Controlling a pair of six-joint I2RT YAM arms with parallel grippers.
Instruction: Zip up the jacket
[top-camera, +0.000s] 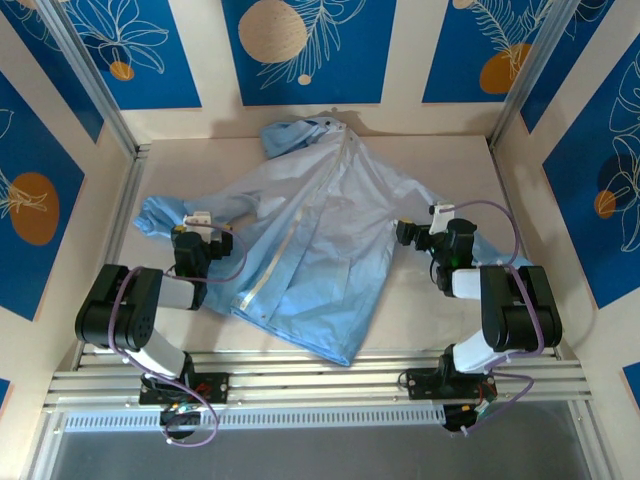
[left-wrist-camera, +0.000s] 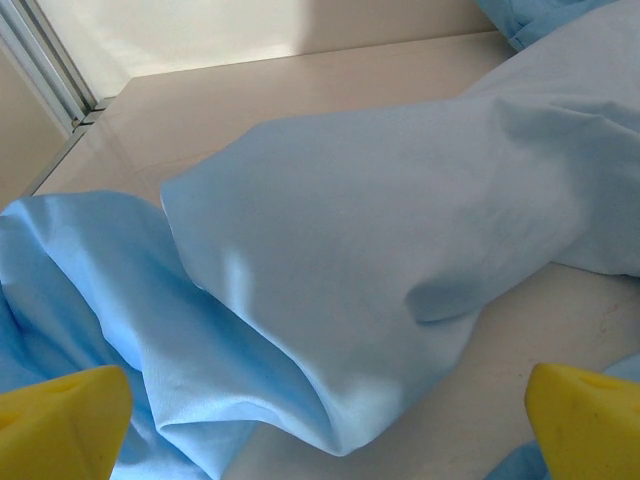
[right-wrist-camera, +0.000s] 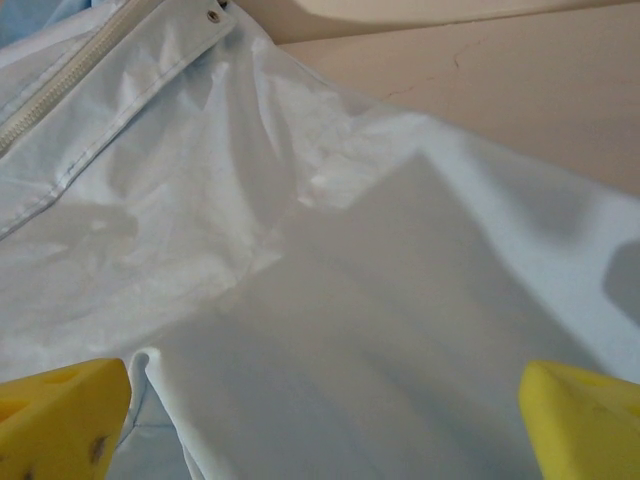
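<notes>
The light-blue jacket (top-camera: 320, 235) lies spread on the table, hood at the back and front flap partly open. Its pale zipper strip (top-camera: 290, 235) runs diagonally down the front, and zipper teeth (right-wrist-camera: 45, 100) show at the upper left of the right wrist view. My left gripper (top-camera: 198, 224) is open over the left sleeve (left-wrist-camera: 400, 230), its yellow fingertips (left-wrist-camera: 60, 425) wide apart with a fabric fold lying below them. My right gripper (top-camera: 404, 233) is open at the jacket's right side, its fingertips (right-wrist-camera: 585, 420) spread above flat fabric (right-wrist-camera: 380, 330). Neither holds anything.
Beige tabletop (top-camera: 430, 170) lies bare behind and to the right of the jacket. Metal frame posts (top-camera: 95, 90) and blue patterned walls (top-camera: 305, 45) close in the sides and back. An aluminium rail (top-camera: 320, 385) with both arm bases runs along the near edge.
</notes>
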